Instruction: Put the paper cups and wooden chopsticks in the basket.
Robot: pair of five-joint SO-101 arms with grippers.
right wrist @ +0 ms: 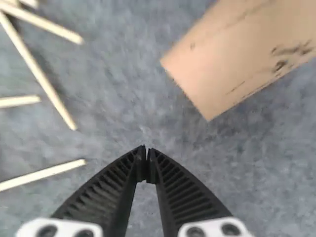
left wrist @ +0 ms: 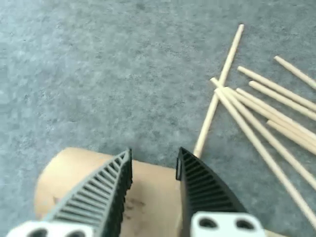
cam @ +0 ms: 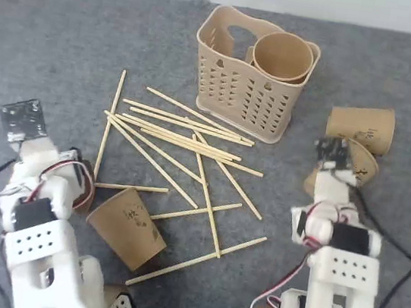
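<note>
The left gripper (left wrist: 154, 157) has its fingers a little apart, holding nothing, just over a paper cup (left wrist: 69, 173) lying on its side. The right gripper (right wrist: 146, 155) has its fingers pressed together with nothing between them, near another cup (right wrist: 242, 54). Chopsticks (cam: 184, 139) lie spread on the gray mat (cam: 53, 41), and 2 cups sit in the basket (cam: 236, 97).

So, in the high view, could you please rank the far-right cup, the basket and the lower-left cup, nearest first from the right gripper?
1. Far-right cup: lying on its side just beyond the right gripper.
2. Basket: farther back, toward the middle.
3. Lower-left cup: lying on the opposite side of the table.
</note>
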